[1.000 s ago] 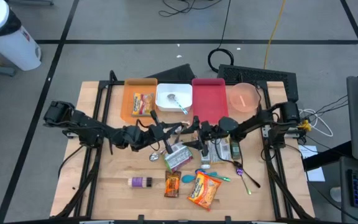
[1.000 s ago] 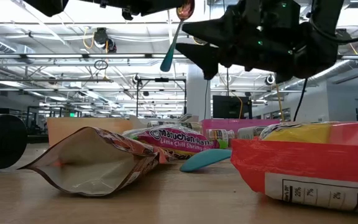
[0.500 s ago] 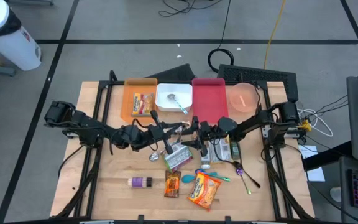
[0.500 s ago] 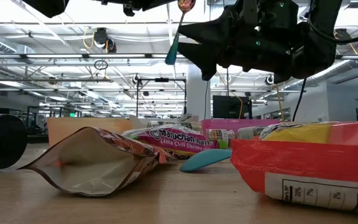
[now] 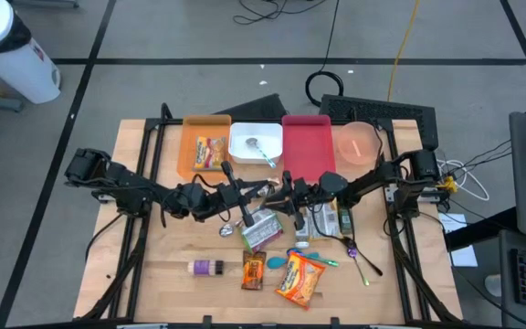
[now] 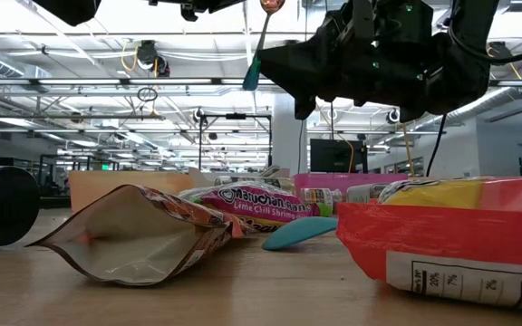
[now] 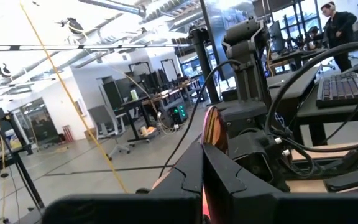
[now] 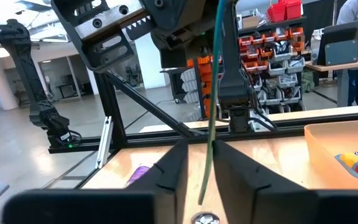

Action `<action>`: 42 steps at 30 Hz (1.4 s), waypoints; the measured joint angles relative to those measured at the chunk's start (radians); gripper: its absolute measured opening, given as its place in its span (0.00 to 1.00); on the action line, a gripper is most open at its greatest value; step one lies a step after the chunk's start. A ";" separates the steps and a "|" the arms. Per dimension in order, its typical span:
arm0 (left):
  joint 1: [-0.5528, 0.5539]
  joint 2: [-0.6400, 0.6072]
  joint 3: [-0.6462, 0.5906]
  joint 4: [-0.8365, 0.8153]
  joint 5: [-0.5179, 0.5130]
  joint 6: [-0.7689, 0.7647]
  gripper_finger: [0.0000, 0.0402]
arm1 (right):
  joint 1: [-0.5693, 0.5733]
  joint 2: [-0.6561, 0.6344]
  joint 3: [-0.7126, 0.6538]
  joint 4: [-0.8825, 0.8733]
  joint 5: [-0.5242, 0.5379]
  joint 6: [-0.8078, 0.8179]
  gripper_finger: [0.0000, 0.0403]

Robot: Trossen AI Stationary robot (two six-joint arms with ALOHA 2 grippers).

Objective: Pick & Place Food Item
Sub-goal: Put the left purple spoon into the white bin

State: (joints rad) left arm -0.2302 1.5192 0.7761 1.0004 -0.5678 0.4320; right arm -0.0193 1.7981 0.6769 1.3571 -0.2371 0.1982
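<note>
Both arms meet over the middle of the wooden table [image 5: 153, 274], and what's in the air isn't food at all, it's a thin spoon with a teal handle and a coppery-pink bowl [image 6: 257, 50]. The left gripper [image 7: 202, 146] is clenched on the spoon's bowl end, which you can see edge-on as a pink sliver pinched between its dark fingers [image 7: 188, 171]. The spoon hangs handle-down, well above the tabletop. The right gripper [image 8: 199, 149] sits right at that teal handle, which runs down in front of its wrist camera, but honestly I can't tell if it's actually clamped on it or just sitting around it. The food is all lying loose. A pink-and-white noodle packet [image 5: 261, 230] is on the table just below the two grippers. A shiny orange-red snack bag [image 5: 299, 279] lies nearer the front edge, and next to it are a small brown candy wrapper [image 5: 253, 271] and a little bottle with a purple label [image 5: 206, 267] lying on its side. Along the back edge there's an orange plastic tray [image 5: 190, 137] holding a yellow snack packet [image 5: 210, 151], a white square bin [image 5: 245, 132] with another spoon in it, a red tray [image 5: 306, 137], and a round translucent pink bowl [image 5: 359, 142].
</note>
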 joint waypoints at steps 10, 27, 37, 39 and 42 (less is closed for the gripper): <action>0.001 0.000 0.000 -0.001 0.018 -0.001 0.00 | -0.006 0.000 0.000 -0.007 0.000 -0.003 0.02; 0.028 0.000 -0.001 -0.006 0.024 -0.053 0.08 | -0.017 0.000 0.000 -0.037 0.000 0.001 0.00; 0.029 0.000 -0.001 -0.008 0.023 -0.045 0.09 | -0.021 0.000 0.000 -0.037 0.000 0.000 0.00; 0.029 0.000 -0.001 -0.011 0.026 -0.045 0.09 | -0.021 0.000 0.000 -0.038 -0.001 0.000 0.00; 0.029 0.000 -0.001 -0.027 0.045 -0.046 0.13 | -0.022 0.000 -0.001 -0.039 -0.003 -0.001 0.00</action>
State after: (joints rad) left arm -0.2012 1.5192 0.7750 0.9733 -0.5223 0.3860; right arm -0.0408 1.7977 0.6762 1.3178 -0.2398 0.1970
